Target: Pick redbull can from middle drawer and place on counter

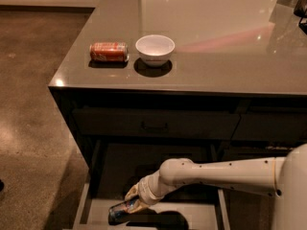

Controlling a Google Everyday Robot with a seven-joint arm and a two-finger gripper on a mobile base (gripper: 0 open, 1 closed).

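Note:
The redbull can (121, 210), slim and silver-blue, lies tilted in my gripper (130, 204) just above the pale grey floor of the open middle drawer (201, 216). My gripper is opening around it, low at the drawer's left part. My white arm (225, 174) reaches in from the right. The glossy grey-brown counter (216, 47) spreads above the drawers.
An orange-red soda can (109, 51) lies on its side near the counter's left edge, with a white bowl (155, 49) right of it. A dark upper drawer front with a small bar handle (154, 127) is shut. Brown floor lies to the left.

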